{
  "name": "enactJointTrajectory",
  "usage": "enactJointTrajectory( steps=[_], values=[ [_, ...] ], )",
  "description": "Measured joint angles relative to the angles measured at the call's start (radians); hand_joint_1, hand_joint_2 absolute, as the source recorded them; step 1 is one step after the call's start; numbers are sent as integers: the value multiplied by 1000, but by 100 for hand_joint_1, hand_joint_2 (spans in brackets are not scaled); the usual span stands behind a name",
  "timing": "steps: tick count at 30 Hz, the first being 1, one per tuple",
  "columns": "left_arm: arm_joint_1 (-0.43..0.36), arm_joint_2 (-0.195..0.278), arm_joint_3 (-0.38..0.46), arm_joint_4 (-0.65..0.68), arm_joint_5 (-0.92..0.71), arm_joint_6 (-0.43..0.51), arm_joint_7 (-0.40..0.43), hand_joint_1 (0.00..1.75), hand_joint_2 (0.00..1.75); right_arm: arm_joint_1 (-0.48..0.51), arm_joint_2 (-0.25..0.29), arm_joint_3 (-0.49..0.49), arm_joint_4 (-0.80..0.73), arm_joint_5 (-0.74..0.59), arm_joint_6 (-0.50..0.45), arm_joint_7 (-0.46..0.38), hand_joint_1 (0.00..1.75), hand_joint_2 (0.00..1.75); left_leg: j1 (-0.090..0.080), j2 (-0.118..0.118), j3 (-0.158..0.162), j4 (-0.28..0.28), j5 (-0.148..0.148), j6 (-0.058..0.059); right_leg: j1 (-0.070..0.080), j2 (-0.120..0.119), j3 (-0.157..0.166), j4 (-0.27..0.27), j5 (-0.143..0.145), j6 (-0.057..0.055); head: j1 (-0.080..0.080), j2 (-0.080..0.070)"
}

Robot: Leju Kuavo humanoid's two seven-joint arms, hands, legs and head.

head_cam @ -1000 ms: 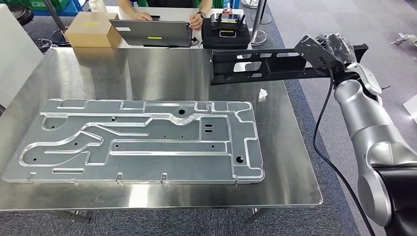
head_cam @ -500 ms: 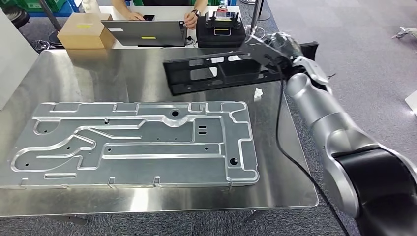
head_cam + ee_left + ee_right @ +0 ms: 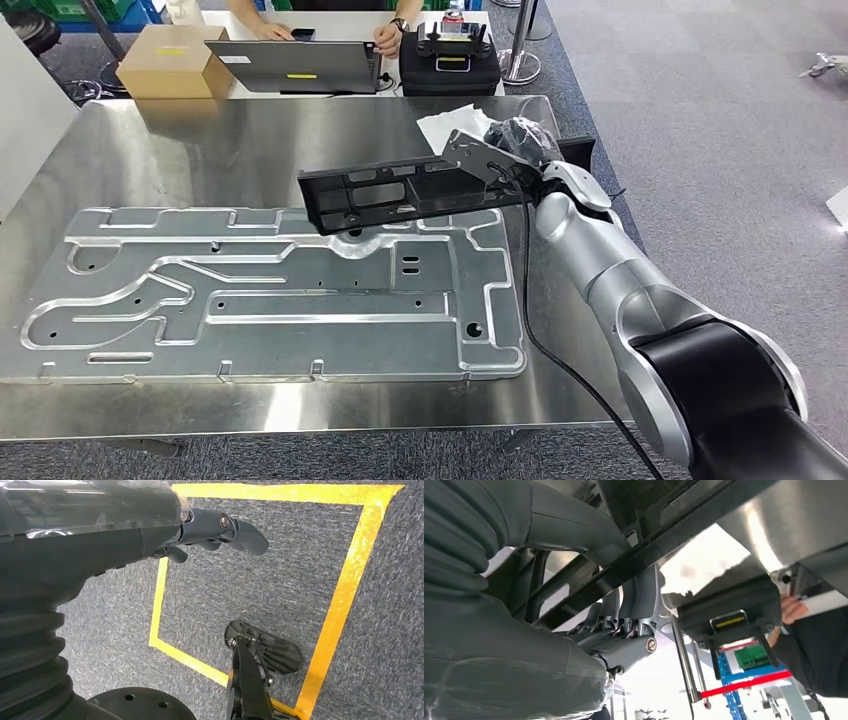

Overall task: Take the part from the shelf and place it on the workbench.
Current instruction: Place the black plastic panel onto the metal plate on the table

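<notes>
We hold the black part by one end in our right hand, fingers wrapped tight, so it stays level above the shiny workbench and the big metal plate. It is long and thin, with holes like windows. Our left hand hangs by the floor, holding nothing, fingers loose.

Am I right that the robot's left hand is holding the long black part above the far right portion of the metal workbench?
Not quite: the right hand is the one holding the long black part, as the head view shows. The left hand hangs over grey carpet with nothing in it. The rest stands: the part is above the far right portion of the metal workbench.
</notes>
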Motion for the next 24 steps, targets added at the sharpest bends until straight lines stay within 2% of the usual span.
enactJointTrajectory(
  steps=[8,17,24],
  values=[
    [-2,-4,-7,0,-7,3,9,0,175,4,52,29,20,34,5,34,175,175,0,1,2,-1,-1,-1,0,2,0,0,-1,-1,0,0],
    [-3,-8,-32,0,-18,-1,16,0,175,-6,65,30,29,18,15,53,175,175,0,1,3,-1,-1,-1,0,2,0,1,-1,-1,0,0],
    [-5,-8,-51,0,-29,-4,17,0,175,-17,94,30,42,34,34,75,175,175,0,1,3,-2,-1,-2,0,2,0,1,-1,-1,0,0]
  ],
)
